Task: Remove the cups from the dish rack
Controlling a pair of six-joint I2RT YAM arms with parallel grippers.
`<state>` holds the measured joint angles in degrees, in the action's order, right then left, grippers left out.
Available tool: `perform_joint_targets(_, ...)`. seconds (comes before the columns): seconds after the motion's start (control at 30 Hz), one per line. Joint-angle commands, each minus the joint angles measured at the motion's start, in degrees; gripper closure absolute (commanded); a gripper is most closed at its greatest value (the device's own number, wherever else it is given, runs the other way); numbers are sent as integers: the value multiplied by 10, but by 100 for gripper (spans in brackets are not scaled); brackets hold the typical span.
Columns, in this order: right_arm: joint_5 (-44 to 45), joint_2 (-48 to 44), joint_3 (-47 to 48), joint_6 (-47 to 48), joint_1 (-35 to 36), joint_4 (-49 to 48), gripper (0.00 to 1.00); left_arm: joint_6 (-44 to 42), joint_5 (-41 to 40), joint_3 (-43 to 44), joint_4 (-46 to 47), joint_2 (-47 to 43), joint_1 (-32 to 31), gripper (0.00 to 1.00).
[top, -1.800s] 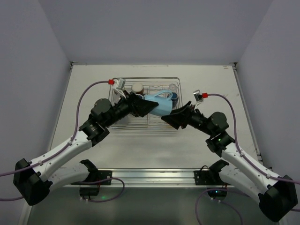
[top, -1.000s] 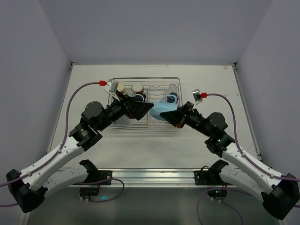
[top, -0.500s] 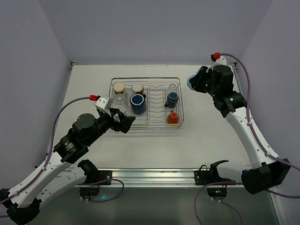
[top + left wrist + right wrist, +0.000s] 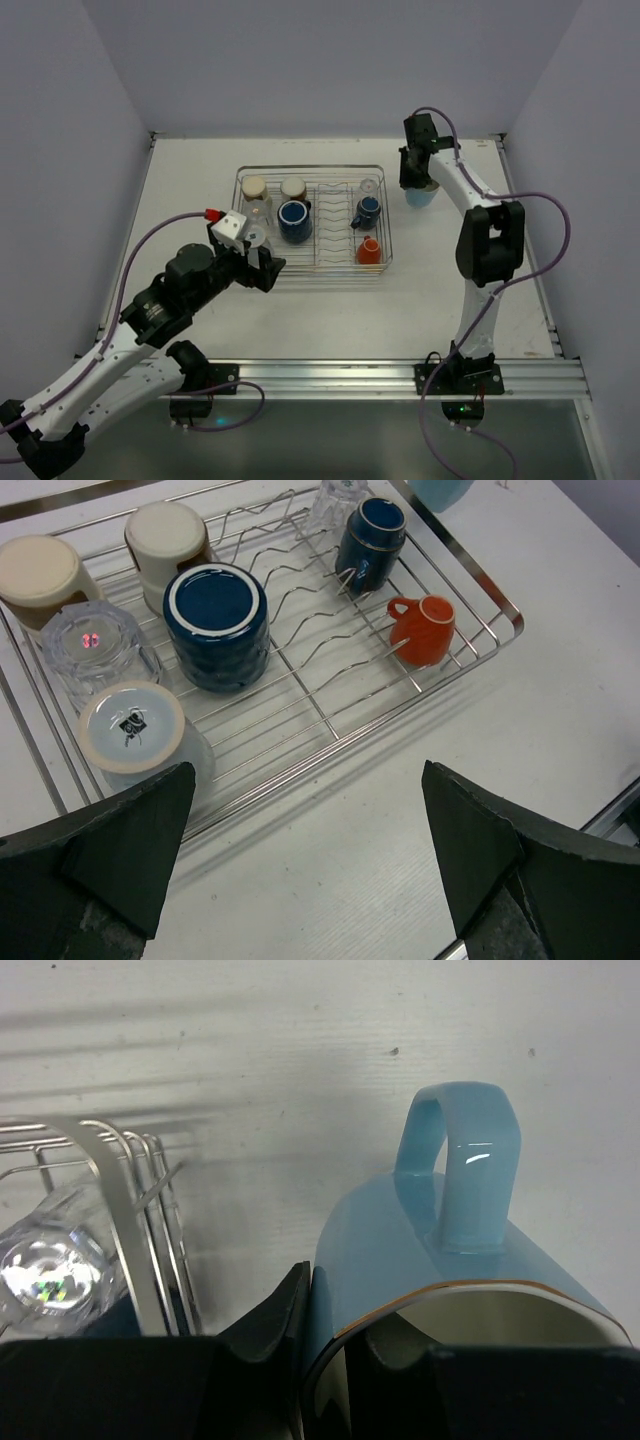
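Just off the right side of the dish rack, the light blue mug is out of the basket and over the table. The right gripper is clenched on its rim, one finger inside the mouth and one outside. Whether its base already rests on the surface cannot be told from these views. That makes one cup as good as unloaded, pending release.

Eight cups are left in the rack, by my count:
- the navy mug, upside down near the middle
- the small dark blue cup, toward the right side
- the small orange cup, lying on the wires near it
- an upturned clear glass, at the left end
- a second clear glass, at the far right corner
- two brownish cups with cream bases, along the far left
- a pale cup with a mark on its base, in the near left corner

So the job looks barely begun.

The left gripper hangs over the table just off the rack's near left corner, jaws spread wide and holding nothing. The pale cup and the upturned glass are the nearest to it.

The table is a plain white matte board, with an aluminium rail along its near edge where the arm bases are bolted. Smooth pale grey-lilac walls close it in on three sides. A purple cable loops from each wrist.
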<state>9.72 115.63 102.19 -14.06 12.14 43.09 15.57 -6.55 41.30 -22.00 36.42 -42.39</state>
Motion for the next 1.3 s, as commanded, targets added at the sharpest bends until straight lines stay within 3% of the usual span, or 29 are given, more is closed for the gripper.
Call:
perform_joint_targets(0.0,9,22,84,35,-7,5,100,-18,7,-5,9,8,2,0)
perform_joint_targets(0.33,-13,81,86,40,-23,1,100,-17,-13,-3,6,29,4,0)
perform_joint_targets(0.6,-21,52,57,45,-29,-6,66,-6,-36,13,-1,60,3,1)
perform_joint_targets(0.8,-23,17,46,41,-32,-6,58,10,-40,39,-9,89,2,1)
perform_joint_targets(0.87,-22,-14,37,38,-31,-10,51,18,-47,51,-16,108,3,1)
perform_joint_targets(0.93,-27,-61,24,32,-31,-22,38,25,-54,73,-18,124,3,1)
perform_joint_targets(1.1,-79,-195,-54,-7,-29,-61,28,38,-104,111,9,207,4,2)
perform_joint_targets(1.27,-161,-421,-309,-62,5,-232,20,39,-116,169,45,338,21,2)
